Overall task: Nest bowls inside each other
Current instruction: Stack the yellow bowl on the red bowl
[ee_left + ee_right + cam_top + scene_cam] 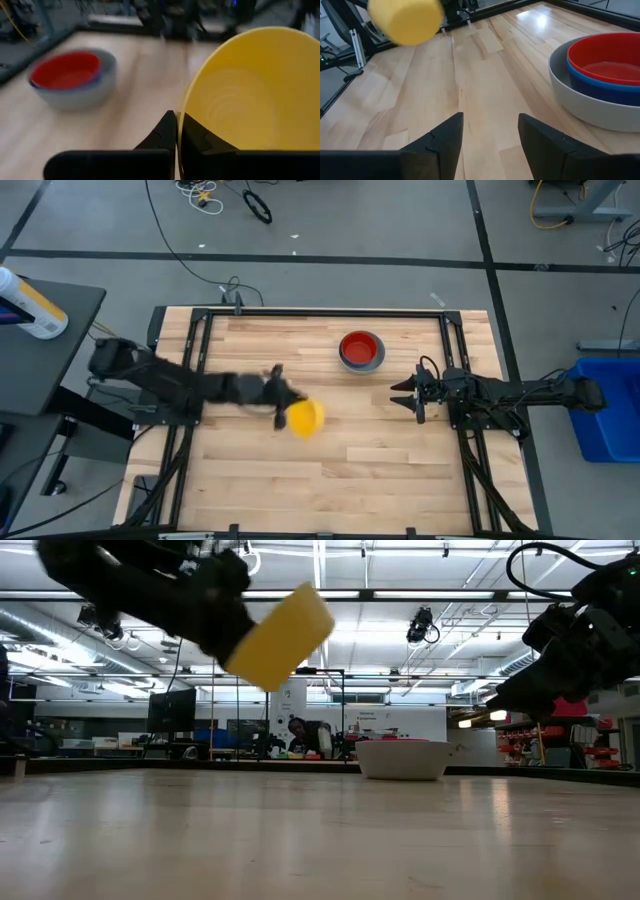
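Observation:
My left gripper (286,410) is shut on a yellow bowl (305,417) and carries it above the middle of the table; the low view shows the yellow bowl (278,637) high off the wood and tilted. At the far middle a grey bowl (361,352) rests by its base on the table, with a blue bowl (600,82) and a red bowl (607,57) nested inside it. My right gripper (413,397) waits open at the table's right, near the stack, and its fingers (449,142) hold nothing. My left gripper pinches the yellow bowl's rim (181,117), one finger (162,132) outside the wall and the other inside the hollow. The fingers come nearly level from the table's left. The bowl is lifted clear and tipped on its side, its opening turned toward the gripper.
Black rails (300,312) frame the wooden table (330,480). Bare wood lies between the carried bowl and the stack, and along the near half of the table. A person sits far behind the table in the low view (297,735).

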Available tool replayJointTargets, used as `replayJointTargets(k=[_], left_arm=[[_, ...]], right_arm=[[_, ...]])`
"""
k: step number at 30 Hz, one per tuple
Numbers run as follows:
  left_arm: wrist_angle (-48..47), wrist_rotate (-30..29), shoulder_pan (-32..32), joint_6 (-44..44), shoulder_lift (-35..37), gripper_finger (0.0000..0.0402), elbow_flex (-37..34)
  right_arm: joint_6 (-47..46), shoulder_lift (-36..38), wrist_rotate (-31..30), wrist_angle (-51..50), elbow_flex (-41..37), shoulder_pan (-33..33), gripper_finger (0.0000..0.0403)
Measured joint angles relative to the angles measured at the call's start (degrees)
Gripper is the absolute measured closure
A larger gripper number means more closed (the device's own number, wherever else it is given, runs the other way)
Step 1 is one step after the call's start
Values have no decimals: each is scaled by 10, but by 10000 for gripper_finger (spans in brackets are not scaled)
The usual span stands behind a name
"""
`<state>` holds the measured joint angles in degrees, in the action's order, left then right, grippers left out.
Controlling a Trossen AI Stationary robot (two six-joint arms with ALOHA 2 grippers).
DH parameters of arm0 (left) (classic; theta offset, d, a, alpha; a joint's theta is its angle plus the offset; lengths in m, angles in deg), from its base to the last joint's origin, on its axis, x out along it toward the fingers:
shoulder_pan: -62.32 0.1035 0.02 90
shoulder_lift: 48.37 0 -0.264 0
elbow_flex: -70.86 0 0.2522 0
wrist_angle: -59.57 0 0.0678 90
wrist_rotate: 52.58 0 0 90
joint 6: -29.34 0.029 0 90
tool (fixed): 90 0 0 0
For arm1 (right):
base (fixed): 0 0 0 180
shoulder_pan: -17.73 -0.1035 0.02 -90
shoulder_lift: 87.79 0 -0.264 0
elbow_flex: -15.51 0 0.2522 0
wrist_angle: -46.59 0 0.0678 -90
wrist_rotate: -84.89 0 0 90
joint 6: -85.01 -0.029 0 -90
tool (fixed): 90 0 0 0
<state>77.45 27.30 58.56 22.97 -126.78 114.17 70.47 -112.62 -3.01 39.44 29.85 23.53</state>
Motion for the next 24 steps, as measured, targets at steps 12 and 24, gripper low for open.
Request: replayJointTargets(k=[12, 24], left_arm=[[-159, 202, 211, 104, -246, 396, 337], [-527, 189, 263, 227, -459, 396, 761]], right_arm=[[0, 0, 0, -3, 0, 0, 207], [0, 0, -5, -9, 0, 0, 204]])
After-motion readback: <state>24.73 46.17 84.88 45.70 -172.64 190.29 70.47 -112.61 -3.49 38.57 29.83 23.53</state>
